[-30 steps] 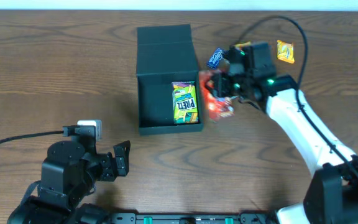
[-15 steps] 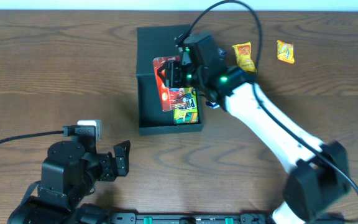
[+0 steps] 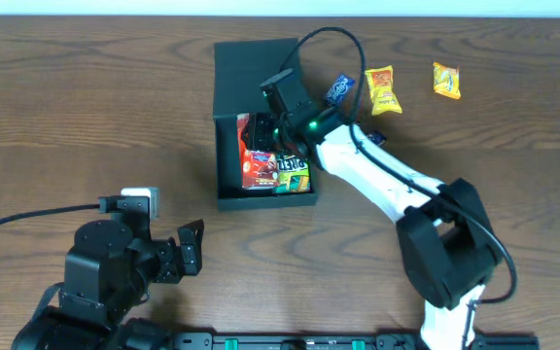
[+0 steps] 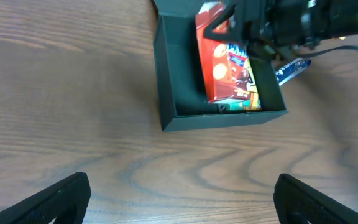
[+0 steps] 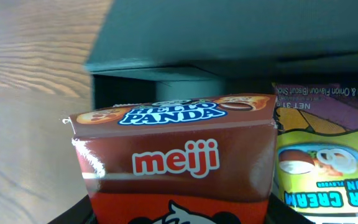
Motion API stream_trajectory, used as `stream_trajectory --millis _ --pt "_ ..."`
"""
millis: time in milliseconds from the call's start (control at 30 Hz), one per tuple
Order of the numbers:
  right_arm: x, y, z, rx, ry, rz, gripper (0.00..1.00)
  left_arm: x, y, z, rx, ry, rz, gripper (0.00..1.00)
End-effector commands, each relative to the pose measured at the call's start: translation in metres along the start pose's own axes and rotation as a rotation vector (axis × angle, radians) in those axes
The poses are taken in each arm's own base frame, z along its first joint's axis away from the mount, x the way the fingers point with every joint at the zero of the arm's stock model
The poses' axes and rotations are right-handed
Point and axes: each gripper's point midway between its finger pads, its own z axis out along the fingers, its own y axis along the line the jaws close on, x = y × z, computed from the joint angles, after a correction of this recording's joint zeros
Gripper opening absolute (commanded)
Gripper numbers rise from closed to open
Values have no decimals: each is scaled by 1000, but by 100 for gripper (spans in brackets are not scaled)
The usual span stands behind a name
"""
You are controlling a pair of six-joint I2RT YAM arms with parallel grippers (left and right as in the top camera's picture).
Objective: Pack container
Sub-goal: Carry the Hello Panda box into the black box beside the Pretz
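Note:
The dark square container [image 3: 225, 170] stands open at the table's middle, its flap lid [image 3: 258, 60] folded back; it also shows in the left wrist view [image 4: 166, 93]. My right gripper [image 3: 272, 131] is shut on a red Hello Panda box [image 3: 258, 160] [image 5: 179, 162] [image 4: 219, 62] and holds it inside the container, on the left side. A yellow-green snack packet [image 3: 297, 173] [image 5: 328, 168] lies in the container beside it. My left gripper [image 3: 191, 251] [image 4: 180, 205] is open and empty, over bare wood in front of the container.
A blue packet [image 3: 337, 89] lies just right of the container. Two orange-yellow packets [image 3: 382, 89] [image 3: 445, 80] lie at the back right. The right arm's cable arcs over the container's lid.
My right gripper has carried the red box from beside the container's right wall, over it and down into its left side. The left arm has not moved.

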Motion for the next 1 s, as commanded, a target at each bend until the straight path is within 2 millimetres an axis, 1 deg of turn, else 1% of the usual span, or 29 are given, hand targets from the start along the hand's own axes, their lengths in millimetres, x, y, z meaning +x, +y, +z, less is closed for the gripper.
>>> stream_trajectory --millis 0,33,67,100,133,167,267,367,433,467,500,533,600,700,767,867,967 --pt "-9 7 1 16 -49 3 51 -1 0 -1 1 -5 7 95" --pt "-10 6 2 26 -58 2 55 -1 0 -1 1 -5 7 95" --pt "-10 5 2 32 -62 1 74 -1 0 -1 1 -5 7 95" --pt "-10 5 2 31 -62 1 82 -1 0 -1 1 -5 7 95" --pt "-11 5 2 30 -63 1 93 -1 0 -1 1 -5 7 95" --pt "-11 6 1 29 -64 1 99 -1 0 -1 1 -5 7 95" --pt "-13 8 -1 25 -68 0 99 -1 0 -1 1 -4 7 95" --pt "-17 13 -7 22 -71 -7 99 -1 0 -1 1 -5 7 95" --pt "-22 22 -14 8 -80 -43 95 -1 0 -1 1 -5 7 95" --pt "-26 31 -19 -12 -91 -82 88 -1 0 -1 1 -5 7 95" --pt "-29 40 -23 -29 -102 -125 70 -1 0 -1 1 -5 7 95" --pt "-31 46 -25 -39 -110 -149 57 -1 0 -1 1 -5 7 95" --pt "-30 52 -25 -48 -116 -170 30 -1 0 -1 1 -5 7 95" --pt "-26 54 -22 -35 -117 -203 8 -1 0 -1 1 -5 7 95" --pt "-19 58 -18 -33 -108 -242 1 -1 0 -1 1 -5 7 95" --pt "-12 60 -12 -13 -108 -272 1 -1 0 -1 1 -4 7 95" --pt "0 57 1 6 -78 -285 1 -1 0 -1 1 -5 7 95"
